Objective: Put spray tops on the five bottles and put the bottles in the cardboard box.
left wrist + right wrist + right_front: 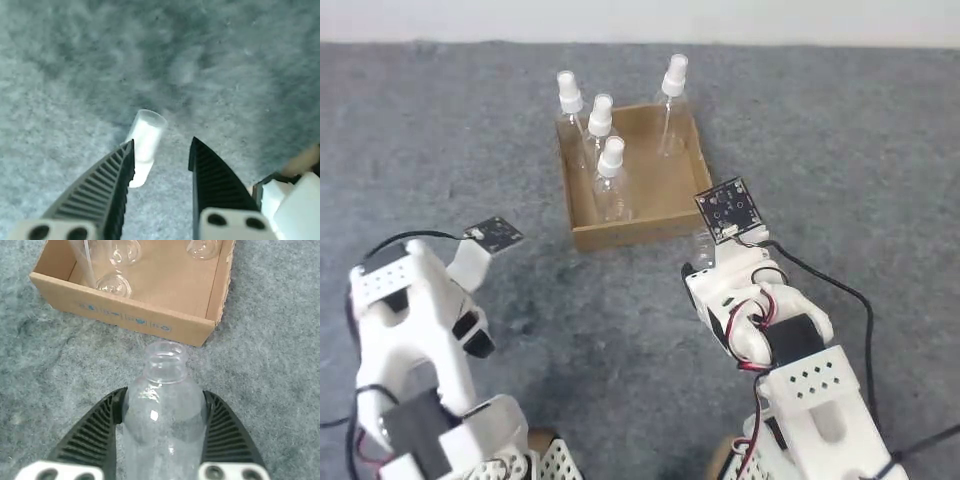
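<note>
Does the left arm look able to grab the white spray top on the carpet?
Probably yes: the left hand is open right over the spray top, which lies on the carpet with nothing covering it.

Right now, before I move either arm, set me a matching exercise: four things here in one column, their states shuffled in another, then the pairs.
1. left gripper
2. right gripper
3. cardboard box
4. loose spray top

A. lying on the carpet
B. shut on a topless bottle
C. open
D. holds bottles with spray tops

Pairs: 1-C, 2-B, 3-D, 4-A
</note>
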